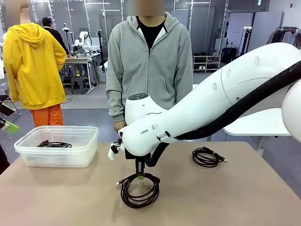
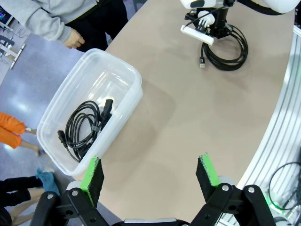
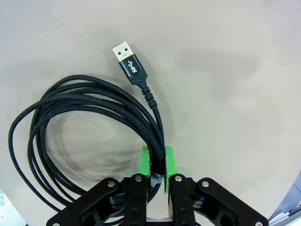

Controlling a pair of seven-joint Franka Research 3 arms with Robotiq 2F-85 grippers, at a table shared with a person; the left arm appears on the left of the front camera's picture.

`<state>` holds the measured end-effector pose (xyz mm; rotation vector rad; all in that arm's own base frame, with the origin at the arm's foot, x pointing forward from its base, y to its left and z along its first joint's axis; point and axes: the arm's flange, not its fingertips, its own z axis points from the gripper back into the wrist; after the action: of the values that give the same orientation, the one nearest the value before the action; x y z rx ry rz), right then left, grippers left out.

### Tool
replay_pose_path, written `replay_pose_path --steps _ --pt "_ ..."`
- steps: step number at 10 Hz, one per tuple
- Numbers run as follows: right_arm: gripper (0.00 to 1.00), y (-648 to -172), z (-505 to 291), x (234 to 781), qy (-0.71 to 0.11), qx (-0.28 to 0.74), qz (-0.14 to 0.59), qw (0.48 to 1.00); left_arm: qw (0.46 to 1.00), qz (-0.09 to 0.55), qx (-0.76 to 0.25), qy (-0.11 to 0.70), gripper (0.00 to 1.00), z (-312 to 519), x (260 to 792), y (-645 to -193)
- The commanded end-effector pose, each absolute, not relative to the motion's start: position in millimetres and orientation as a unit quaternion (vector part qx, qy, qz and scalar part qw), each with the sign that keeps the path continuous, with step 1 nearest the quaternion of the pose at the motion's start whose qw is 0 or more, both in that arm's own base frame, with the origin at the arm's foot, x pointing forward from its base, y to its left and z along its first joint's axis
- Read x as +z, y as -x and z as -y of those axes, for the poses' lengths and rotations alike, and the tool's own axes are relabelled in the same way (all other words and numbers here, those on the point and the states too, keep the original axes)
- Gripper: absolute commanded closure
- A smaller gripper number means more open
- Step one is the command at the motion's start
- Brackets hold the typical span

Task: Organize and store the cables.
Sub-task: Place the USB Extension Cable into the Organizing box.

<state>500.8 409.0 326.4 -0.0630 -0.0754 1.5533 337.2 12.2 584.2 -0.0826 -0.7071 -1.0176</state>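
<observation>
Right gripper (image 3: 157, 165) pinching coiled cable (image 3: 94, 101), tan tabletop (image 1: 235, 197), grey lab floor (image 1: 87, 101)

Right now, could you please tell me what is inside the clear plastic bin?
One coiled black cable with chunky plugs lies on the floor of the clear plastic bin. The patch of floor directly beneath the coil is covered by it.

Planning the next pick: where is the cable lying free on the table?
Front view: the free cable lies on the table at the robot's right, beyond the pinched cable in the right gripper.
</observation>
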Motion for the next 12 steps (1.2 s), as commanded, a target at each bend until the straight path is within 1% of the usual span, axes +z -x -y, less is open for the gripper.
replay_pose_path --steps 1,2,3,4,5,8,9,10,12 --pt "0.56 -495 -404 331 0.034 0.706 0.043 0.706 0.817 0.330 -0.472 0.035 0.00 -10 586 -338" --pt "0.41 -495 -404 332 0.033 0.706 0.043 0.706 0.817 0.330 -0.472 0.035 0.00 -10 586 -338" --pt "0.20 -495 -402 332 0.033 0.705 0.042 0.707 0.817 0.330 -0.472 0.035 0.00 -10 586 -338" --pt "0.04 -495 -401 334 0.031 0.704 0.044 0.708 0.817 0.330 -0.472 0.035 0.00 -10 586 -338" --pt "0.00 -495 -399 336 0.029 0.702 0.046 0.710 0.817 0.330 -0.472 0.035 0.00 -10 586 -338" --pt "0.00 -493 -393 345 0.027 0.700 0.053 0.712 0.813 0.331 -0.477 0.039 0.00 -12 584 -337" --pt "0.00 -492 -386 356 0.025 0.693 0.063 0.718 0.814 0.312 -0.490 0.010 0.00 -13 587 -341" --pt "0.00 -489 -373 374 0.018 0.679 0.077 0.730 0.805 0.301 -0.511 0.006 0.00 -6 589 -350" --pt "0.00 -478 -313 414 -0.003 0.628 0.095 0.772 0.788 0.263 -0.556 0.012 0.00 22 584 -386"
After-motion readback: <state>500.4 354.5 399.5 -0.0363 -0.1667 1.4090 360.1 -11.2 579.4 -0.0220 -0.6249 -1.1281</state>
